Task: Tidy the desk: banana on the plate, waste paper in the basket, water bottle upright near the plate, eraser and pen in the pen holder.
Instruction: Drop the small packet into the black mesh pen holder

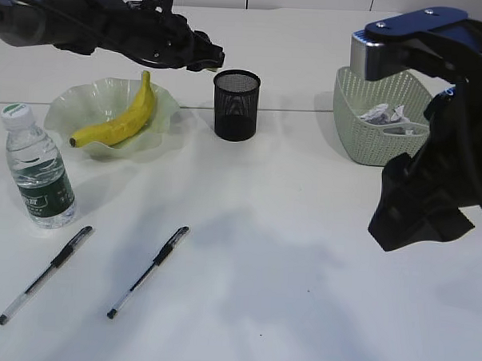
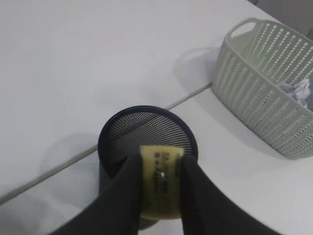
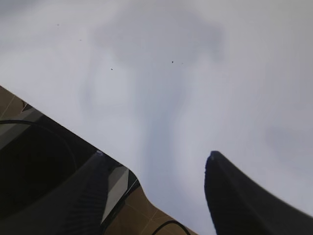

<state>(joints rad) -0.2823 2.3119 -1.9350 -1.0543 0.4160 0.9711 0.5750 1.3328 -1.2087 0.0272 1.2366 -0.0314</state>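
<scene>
- Left fingers [image 2: 159, 191] are clamped on the yellowish eraser [image 2: 160, 180] (printed label facing the wrist camera), held just above the rim of the black mesh pen holder [image 2: 146, 128].
- Right fingers [image 3: 166, 196] stand apart with nothing between them, over bare bench [image 3: 161, 73].
- Beyond the right fingers sits the basket [image 1: 363, 126] with crumpled waste paper [image 1: 385, 115] inside.
- Below the left fingers, the banana [image 1: 120, 119] lies on the green plate [image 1: 64, 105]; nearer, the water bottle [image 1: 40, 170] stands upright, and two pens [image 1: 45, 274] [image 1: 147, 271] lie on the bench.

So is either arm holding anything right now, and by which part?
The left end effector pinches the eraser by its two side faces, above the pen holder. The right end effector is open and empty.
</scene>
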